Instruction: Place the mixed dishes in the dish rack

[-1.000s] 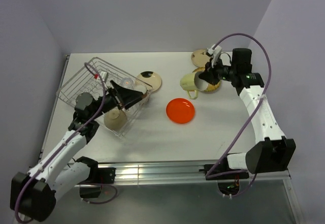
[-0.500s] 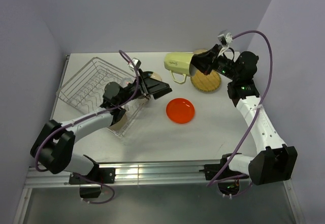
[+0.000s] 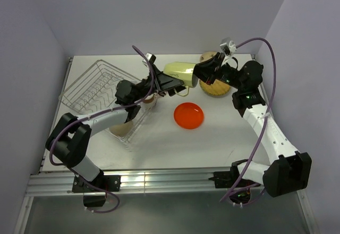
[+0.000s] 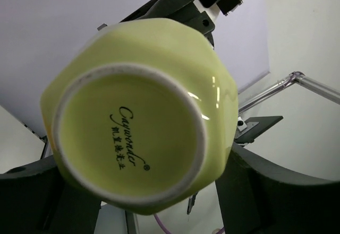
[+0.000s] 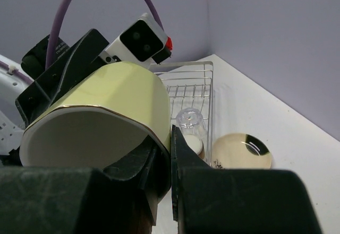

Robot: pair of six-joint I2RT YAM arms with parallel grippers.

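Observation:
The pale yellow mug (image 3: pixel 179 74) hangs on its side in the air above the table, between the two arms. My right gripper (image 3: pixel 201 74) is shut on its rim, one finger inside the mouth and one outside (image 5: pixel 169 138). My left gripper (image 3: pixel 171 83) stands open around the mug's base (image 4: pixel 138 117), a finger (image 4: pixel 255 191) on each side; I cannot tell whether they touch it. The dish rack (image 3: pixel 87 85) sits at the back left with a clear glass (image 5: pixel 190 120) and a pale bowl (image 3: pixel 120 127) at its right end. An orange plate (image 3: pixel 188 115) lies mid-table.
A tan woven plate (image 3: pixel 217 88) lies under the right arm. A cream plate (image 5: pixel 241 150) with a dark mark rests beside the rack's right end, mostly hidden by the left arm in the top view. Walls close the table at the back and sides.
The right arm lifted the mug from near the woven plate and carried it left. The left arm swung right from the rack to the mug's base, and its jaws narrowed a little.

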